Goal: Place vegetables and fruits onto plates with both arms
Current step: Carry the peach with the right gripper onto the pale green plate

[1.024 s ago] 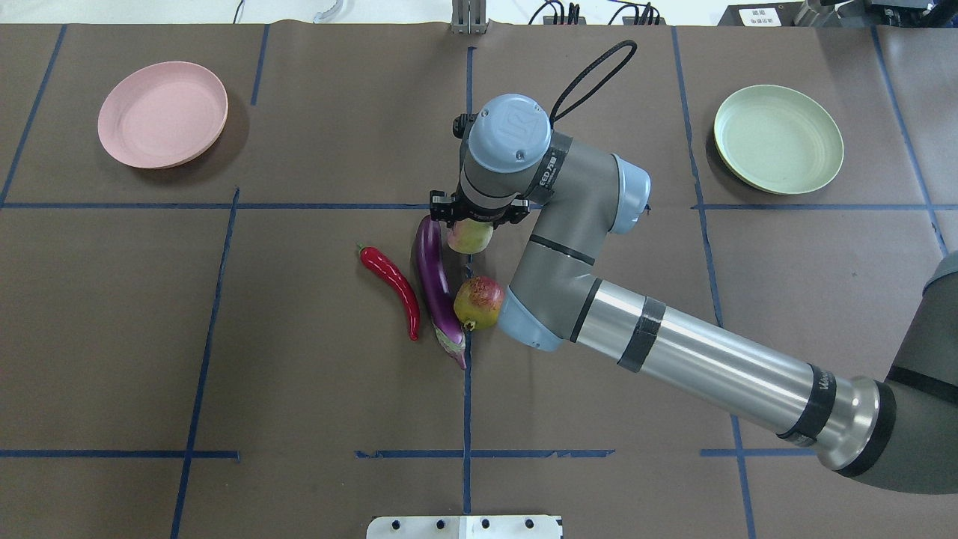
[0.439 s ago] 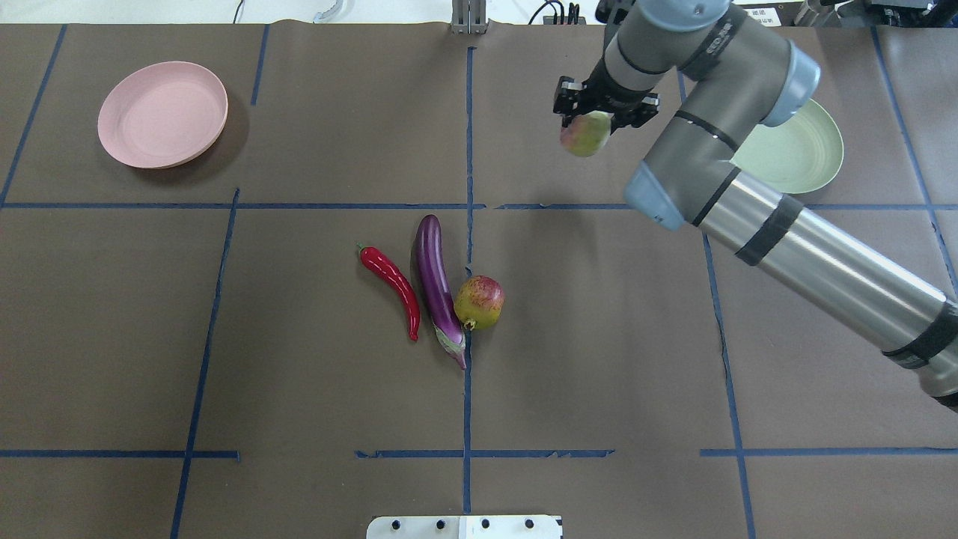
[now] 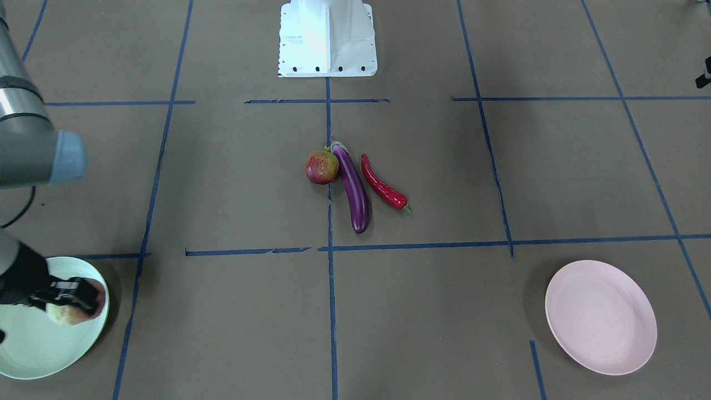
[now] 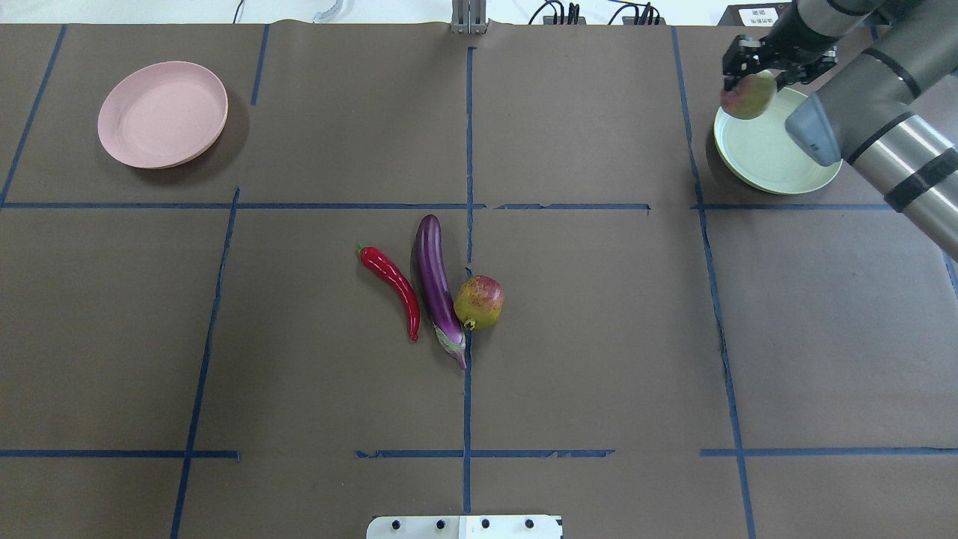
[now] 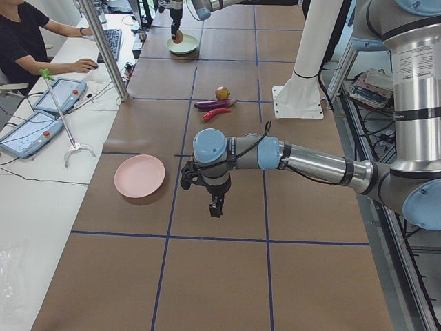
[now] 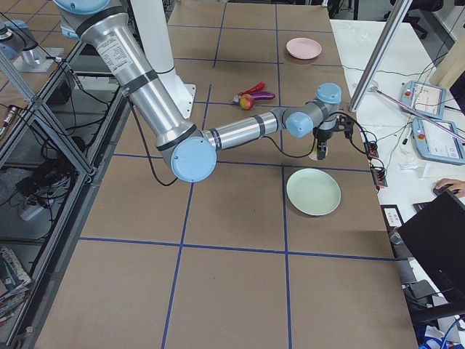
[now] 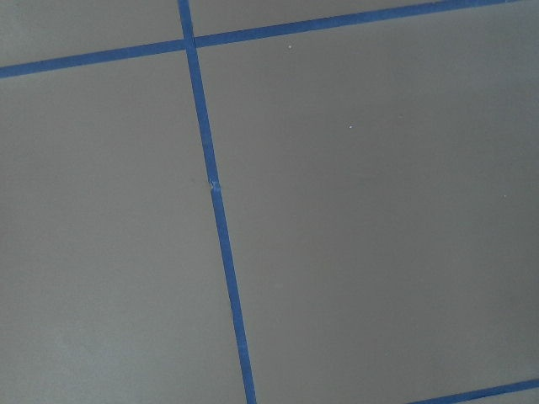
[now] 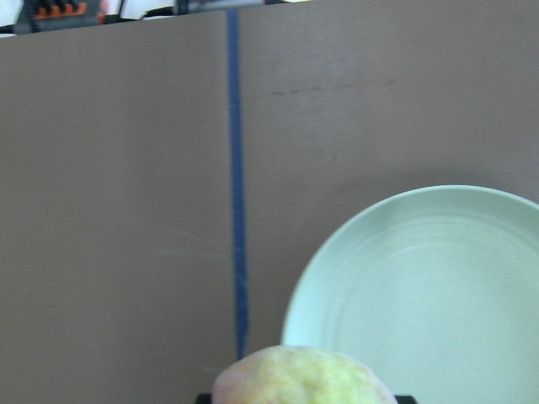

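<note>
My right gripper [image 4: 751, 78] is shut on the pale yellow-pink peach [image 4: 747, 96] and holds it in the air over the rim of the pale green plate [image 4: 771, 157]. The right wrist view shows the peach [image 8: 303, 379] at the bottom edge, with the green plate [image 8: 438, 286] above and to the right. The purple eggplant [image 4: 434, 281], the red chili pepper [image 4: 393, 288] and the pomegranate [image 4: 480, 302] lie together at the table's middle. The pink plate [image 4: 162, 114] sits empty at the far left. My left gripper [image 5: 216, 207] shows only in the exterior left view, above bare table; it is open.
Blue tape lines divide the brown table cover. The white pedestal base [image 3: 328, 39] stands at the robot's edge. An operator [image 5: 34, 41] sits at a side bench with tablets and cables.
My right arm has lifted the peach from beside the eggplant and carried it right and away, from the table's middle to the green plate's rim. The other produce has not moved.
</note>
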Robot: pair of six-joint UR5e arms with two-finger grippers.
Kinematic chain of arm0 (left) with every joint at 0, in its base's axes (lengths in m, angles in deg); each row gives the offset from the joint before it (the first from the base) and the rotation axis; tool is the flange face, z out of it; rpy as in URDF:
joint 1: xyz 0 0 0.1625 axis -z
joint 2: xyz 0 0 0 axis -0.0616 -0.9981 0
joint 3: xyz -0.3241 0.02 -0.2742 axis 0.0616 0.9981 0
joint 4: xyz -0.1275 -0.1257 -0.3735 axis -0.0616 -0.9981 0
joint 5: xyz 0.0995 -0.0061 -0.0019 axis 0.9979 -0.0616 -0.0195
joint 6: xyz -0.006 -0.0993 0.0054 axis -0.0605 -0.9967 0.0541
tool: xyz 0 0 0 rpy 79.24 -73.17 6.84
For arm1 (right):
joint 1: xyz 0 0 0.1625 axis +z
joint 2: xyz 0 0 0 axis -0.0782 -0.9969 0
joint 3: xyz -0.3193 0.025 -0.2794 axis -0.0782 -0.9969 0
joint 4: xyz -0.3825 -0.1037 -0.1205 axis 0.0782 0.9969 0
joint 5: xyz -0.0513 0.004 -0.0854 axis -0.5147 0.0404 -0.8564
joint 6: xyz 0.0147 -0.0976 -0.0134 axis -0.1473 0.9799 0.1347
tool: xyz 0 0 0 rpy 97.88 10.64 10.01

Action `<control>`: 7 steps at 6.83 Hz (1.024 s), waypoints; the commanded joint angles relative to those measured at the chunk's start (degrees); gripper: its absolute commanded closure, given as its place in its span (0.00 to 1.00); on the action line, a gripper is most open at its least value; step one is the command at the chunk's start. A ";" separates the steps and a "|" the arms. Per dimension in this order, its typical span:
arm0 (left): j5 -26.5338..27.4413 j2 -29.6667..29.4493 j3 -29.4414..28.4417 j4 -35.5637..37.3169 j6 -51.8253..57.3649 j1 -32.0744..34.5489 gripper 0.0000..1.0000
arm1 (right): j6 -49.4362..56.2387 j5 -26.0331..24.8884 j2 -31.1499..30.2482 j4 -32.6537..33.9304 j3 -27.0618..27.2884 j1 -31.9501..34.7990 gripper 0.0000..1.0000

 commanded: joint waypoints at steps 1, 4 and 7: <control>-0.02 0.02 0.10 -0.01 0.03 0.00 0.00 | 3.46 0.60 -0.97 -0.17 -8.01 2.05 0.99; -0.02 0.10 0.10 -0.01 0.03 0.01 0.00 | 3.02 -3.43 -0.89 -0.17 -8.30 -1.91 0.55; -0.11 0.10 0.80 -1.58 -0.49 0.00 0.00 | 3.73 -2.92 -2.11 -0.18 -4.37 -0.69 0.00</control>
